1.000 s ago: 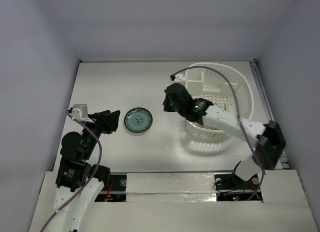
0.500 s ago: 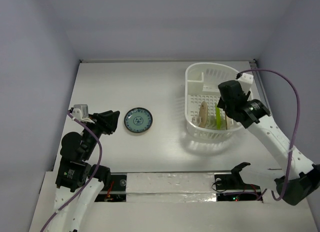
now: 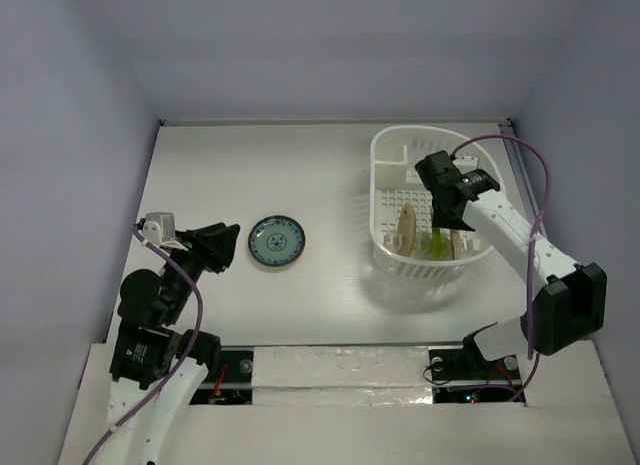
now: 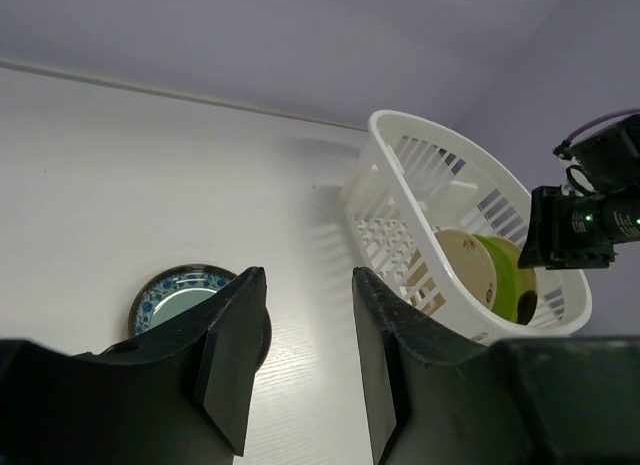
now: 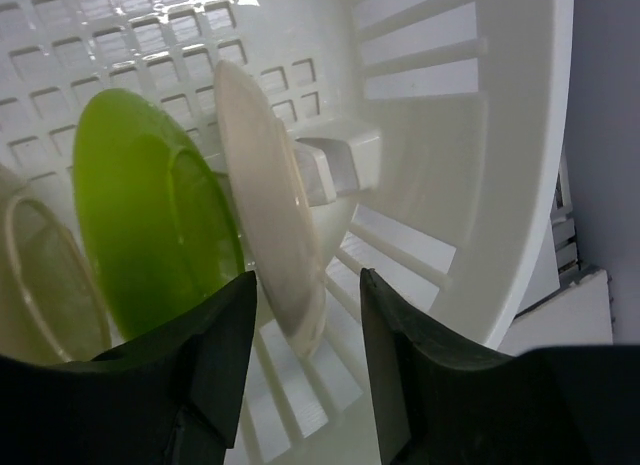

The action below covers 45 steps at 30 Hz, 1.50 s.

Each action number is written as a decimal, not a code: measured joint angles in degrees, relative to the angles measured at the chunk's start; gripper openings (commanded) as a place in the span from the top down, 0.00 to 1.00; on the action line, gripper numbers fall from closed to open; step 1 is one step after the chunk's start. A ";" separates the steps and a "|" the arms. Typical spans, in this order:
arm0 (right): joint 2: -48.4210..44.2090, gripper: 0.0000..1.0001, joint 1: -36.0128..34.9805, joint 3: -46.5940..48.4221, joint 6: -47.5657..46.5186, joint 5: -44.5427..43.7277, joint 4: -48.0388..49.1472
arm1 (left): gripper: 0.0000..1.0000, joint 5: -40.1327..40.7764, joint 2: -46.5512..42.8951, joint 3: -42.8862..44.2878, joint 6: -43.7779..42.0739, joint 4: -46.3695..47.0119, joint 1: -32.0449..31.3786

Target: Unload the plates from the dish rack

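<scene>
The white dish rack (image 3: 395, 150) stands at the right of the table with plates on edge inside it. My right gripper (image 3: 445, 217) hangs open inside the rack. In the right wrist view its jaws (image 5: 305, 280) straddle the lower rim of a cream plate (image 5: 265, 205) without clamping it; a lime green plate (image 5: 150, 225) stands just left of it, and another pale plate (image 5: 40, 275) shows at the frame's left edge. A teal-blue patterned plate (image 3: 277, 242) lies flat on the table. My left gripper (image 3: 230, 237) is open and empty just left of it, above the table.
The rack's small boxy compartment (image 3: 390, 167) is at its far left corner. The rack's lattice wall (image 5: 500, 135) rises close on the right of my right fingers. The table's right edge rail (image 3: 525, 185) runs just beyond the rack.
My right arm has swung from left of the rack over to it, opened, and lowered its jaws around the cream plate's rim. The left arm has stayed in place, its jaws slightly narrower.
</scene>
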<state>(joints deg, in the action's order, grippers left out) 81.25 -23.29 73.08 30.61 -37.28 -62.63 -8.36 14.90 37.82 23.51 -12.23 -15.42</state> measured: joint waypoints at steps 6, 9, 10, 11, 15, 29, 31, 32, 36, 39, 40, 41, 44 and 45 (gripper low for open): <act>5.16 0.67 3.85 0.74 -2.49 1.20 -0.17 | 0.63 0.00 -0.44 0.00 0.00 0.00 0.00; 7.37 0.76 4.11 2.45 -3.37 1.01 -1.27 | 0.63 0.00 -0.52 0.00 0.00 0.00 0.00; 7.80 0.77 4.11 3.26 -3.67 0.83 -1.77 | 0.63 0.00 -0.52 0.00 -0.02 0.00 0.00; 8.07 0.80 4.11 3.91 -3.93 0.63 -2.27 | 0.63 0.00 -0.55 0.00 0.00 0.00 0.00; 8.26 0.88 4.11 6.45 -5.51 -0.63 -5.55 | 0.63 0.00 -0.59 0.00 -0.02 0.00 0.00; 11.85 1.00 3.30 14.49 -6.45 -3.37 -9.81 | 0.62 0.00 -0.98 0.00 0.00 0.00 0.00; 12.48 1.00 3.02 16.11 -6.36 -3.76 -10.93 | 0.62 0.00 -0.98 0.00 -0.02 0.00 0.00; 12.55 1.00 2.93 16.94 -6.29 -4.11 -11.34 | 0.62 0.00 -0.98 0.00 0.00 0.00 0.00; 12.35 1.00 2.51 22.01 -5.31 -5.92 -13.22 | 0.62 -0.02 -0.98 0.00 -0.02 0.00 0.00; 11.34 1.00 2.03 26.86 -5.05 -7.02 -13.77 | 0.62 -0.02 -0.98 0.00 0.00 0.02 0.00; 10.78 1.00 1.62 28.52 -4.81 -7.28 -13.90 | 0.62 -0.02 -0.98 0.00 0.00 0.00 0.00; 10.08 1.00 0.92 30.53 -4.59 -7.50 -14.03 | 0.62 -0.02 -0.98 0.00 0.00 0.00 0.00; 6.23 1.00 -3.37 34.21 -4.28 -7.54 -11.93 | 0.62 0.02 -0.98 0.00 0.00 0.00 0.00; 4.15 1.00 -5.60 34.32 -4.28 -6.69 -10.16 | 0.62 0.02 -0.96 0.00 0.00 0.00 0.00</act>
<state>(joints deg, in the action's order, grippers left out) 85.41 -28.88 107.39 26.33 -43.97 -72.79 -8.34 13.93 37.82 23.51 -12.23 -15.42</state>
